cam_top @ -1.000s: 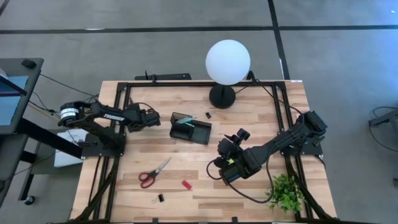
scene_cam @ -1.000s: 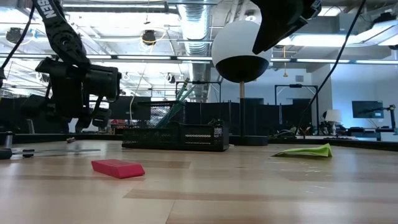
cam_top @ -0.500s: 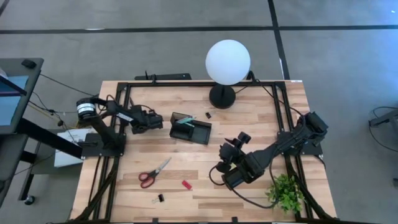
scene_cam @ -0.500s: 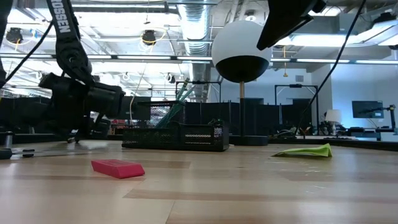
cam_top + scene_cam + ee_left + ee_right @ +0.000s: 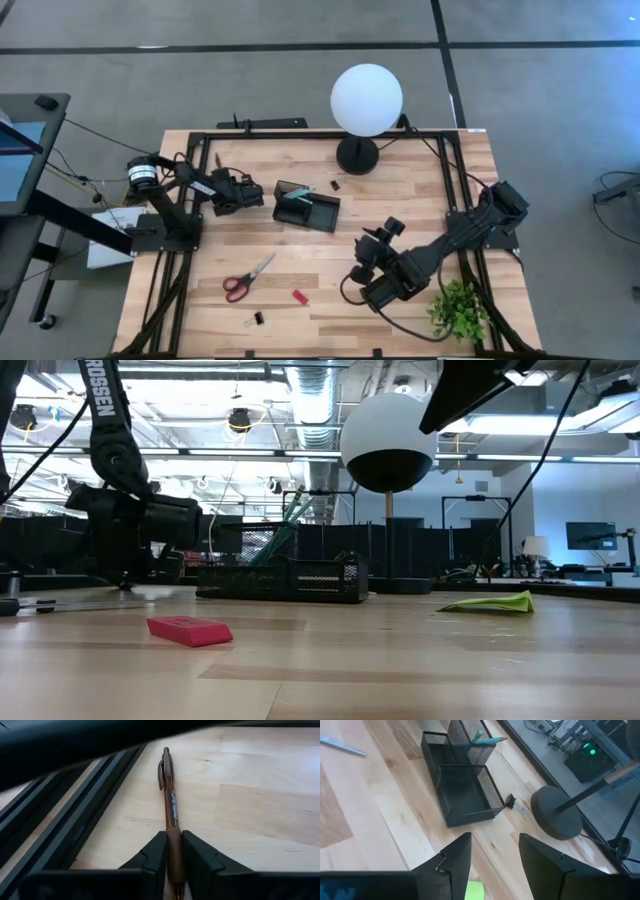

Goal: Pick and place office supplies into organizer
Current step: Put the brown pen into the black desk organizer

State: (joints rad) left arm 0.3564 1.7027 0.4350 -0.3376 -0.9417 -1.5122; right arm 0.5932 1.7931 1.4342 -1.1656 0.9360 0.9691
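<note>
Pinching brown pen (image 5: 171,810) in L gripper (image 5: 172,854) on table, R gripper (image 5: 492,855) open, empty

White globe lamp (image 5: 367,98) on round black base (image 5: 357,156) at table's far edge, centre-right. Small green leafy plant (image 5: 461,309) at near right corner. Wooden table (image 5: 300,250) has black frame rails (image 5: 196,150).

Both arms are dark, near-black jointed links, the left arm (image 5: 185,185) bearing a pale round disc at one joint and white lettering along a link (only partly readable in the low view). Thin black cables loop beside the right arm (image 5: 450,240). The fingers (image 5: 150,862) are matt black, wedge-shaped plastic blocks with flat inner faces.
</note>
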